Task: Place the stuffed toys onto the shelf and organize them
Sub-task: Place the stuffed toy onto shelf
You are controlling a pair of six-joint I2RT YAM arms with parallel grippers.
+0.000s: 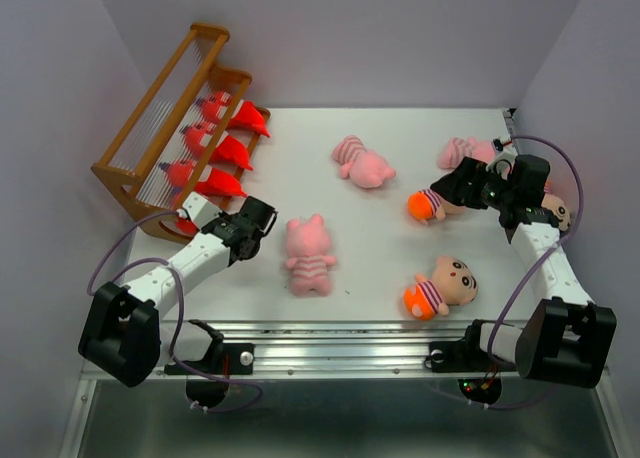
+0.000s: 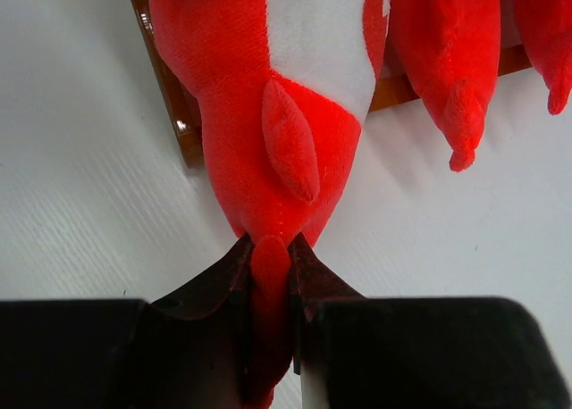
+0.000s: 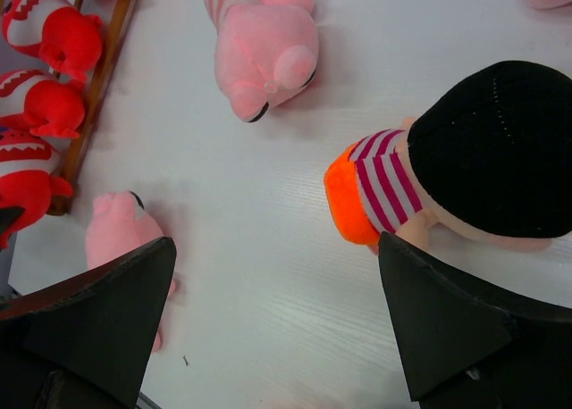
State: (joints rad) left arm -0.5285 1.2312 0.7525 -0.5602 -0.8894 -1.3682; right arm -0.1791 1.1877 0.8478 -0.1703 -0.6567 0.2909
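1. The left gripper is pinched on the tail of the red monster, whose body is stretched straight ahead onto a corner of the shelf.
2. The right gripper is held spread beside the boy doll on the worktop.

White table carries the shelf; pigs and boy dolls lie scattered.

Shelf stood far left on surface; monsters lay on it; pigs, boy dolls scattered right.
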